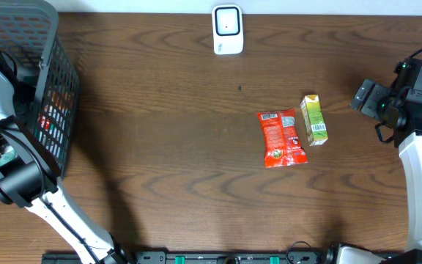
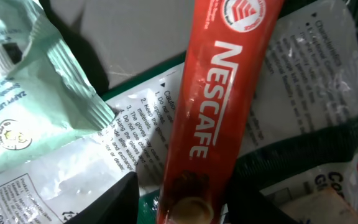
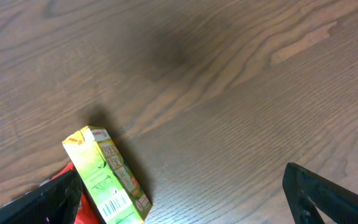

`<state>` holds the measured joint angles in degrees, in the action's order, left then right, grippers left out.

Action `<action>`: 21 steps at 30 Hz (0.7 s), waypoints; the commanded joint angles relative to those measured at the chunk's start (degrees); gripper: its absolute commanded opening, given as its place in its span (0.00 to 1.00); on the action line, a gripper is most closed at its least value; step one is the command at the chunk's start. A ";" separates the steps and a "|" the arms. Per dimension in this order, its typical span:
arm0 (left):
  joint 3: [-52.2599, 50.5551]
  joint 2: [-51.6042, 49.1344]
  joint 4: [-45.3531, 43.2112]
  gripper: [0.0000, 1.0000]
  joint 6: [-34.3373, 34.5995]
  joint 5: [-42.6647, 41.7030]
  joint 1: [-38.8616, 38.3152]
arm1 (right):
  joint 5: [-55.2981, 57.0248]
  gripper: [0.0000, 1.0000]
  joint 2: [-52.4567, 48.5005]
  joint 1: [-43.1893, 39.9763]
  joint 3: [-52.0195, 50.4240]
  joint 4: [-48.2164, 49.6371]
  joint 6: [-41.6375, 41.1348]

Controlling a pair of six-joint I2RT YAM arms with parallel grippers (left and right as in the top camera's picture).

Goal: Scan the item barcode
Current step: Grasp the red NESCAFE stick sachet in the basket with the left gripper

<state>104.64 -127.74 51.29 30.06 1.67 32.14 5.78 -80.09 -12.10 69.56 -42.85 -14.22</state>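
Nescafe stick [image 2: 210,112]: a red sachet lying slantwise on top of other packets inside the basket [image 1: 58,95], at the table's left edge. Its lower end runs down between the left claw's two fingers.
Left gripper [image 2: 179,202]: down in the basket, one dark finger [image 2: 114,202] on each side of the sachet's lower end. The fingers stand partway in. Whether they press the sachet or only flank it I cannot tell.
Under the stick: a clear bag with printed caution text [image 2: 135,124] and a pale green packet [image 2: 36,81] to its left.
Right gripper [image 3: 180,173]: held over bare wood at the table's right side, jaws spread wide with nothing between them.
Green carton [image 3: 107,177]: on the table just beside the right claw's left finger, barcode panel showing. It lies next to a red packet [image 1: 280,138].
Scanner [image 1: 227,29]: a white unit at the far edge of the table, well apart from both claws.
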 commanded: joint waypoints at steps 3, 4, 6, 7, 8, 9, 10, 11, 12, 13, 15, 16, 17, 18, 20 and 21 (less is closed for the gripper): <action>-1.46 -0.68 -0.79 0.40 0.24 0.48 -0.07 | -0.07 0.99 -0.04 -0.24 0.04 -0.11 0.15; -1.46 -0.66 -0.85 0.38 0.26 0.48 -0.07 | -0.07 0.99 -0.04 -0.24 0.02 -0.11 0.13; -1.46 -0.66 -1.11 0.34 0.26 0.48 -0.07 | -0.07 0.99 -0.04 -0.24 0.02 -0.11 0.13; -1.46 -0.66 -1.20 0.29 0.24 0.48 -0.07 | -0.07 0.99 -0.04 -0.24 0.04 -0.11 0.15; -1.42 -0.61 -1.33 0.22 0.26 0.48 -0.07 | -0.04 0.99 -0.04 -0.24 0.02 -0.11 0.15; -1.27 -0.59 -1.36 0.21 0.24 0.48 -0.07 | -0.07 0.99 -0.04 -0.24 0.02 -0.11 0.15; -1.03 -0.52 -1.31 0.21 0.24 0.48 -0.07 | -0.07 0.99 -0.04 -0.24 0.02 -0.11 0.15; -0.79 -0.42 -1.27 0.21 0.24 0.48 -0.04 | -0.07 0.99 -0.04 -0.24 0.04 -0.11 0.15; -0.74 -0.22 -1.27 0.19 0.24 0.48 -0.04 | -0.07 0.99 -0.04 -0.24 0.04 -0.11 0.15; -0.74 0.13 -1.29 0.19 0.24 0.46 -0.04 | -0.07 0.99 -0.04 -0.24 0.02 -0.11 0.15; -0.44 2.05 -1.29 0.08 0.24 0.46 -0.04 | -0.07 0.99 -0.04 -0.24 0.04 -0.11 0.15; -0.33 2.80 -1.33 0.08 0.24 0.48 -0.04 | -0.07 0.99 -0.04 -0.24 0.04 -0.11 0.13; -0.04 4.63 -1.33 0.07 0.24 0.48 -0.04 | -0.07 0.99 -0.04 -0.24 0.02 -0.11 0.15; -0.04 5.75 -1.46 0.07 0.26 0.48 -0.04 | -0.07 0.99 -0.04 -0.24 0.02 -0.11 0.15; -0.04 8.13 -1.95 0.07 0.28 0.48 0.00 | -0.07 0.99 -0.04 -0.24 0.02 -0.11 0.13; -0.04 9.49 -2.19 0.07 0.26 0.48 0.00 | -0.07 0.99 -0.04 -0.24 0.04 -0.11 0.15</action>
<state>103.94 -124.92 49.63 30.20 1.78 32.14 5.78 -80.09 -12.10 69.56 -42.83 -14.22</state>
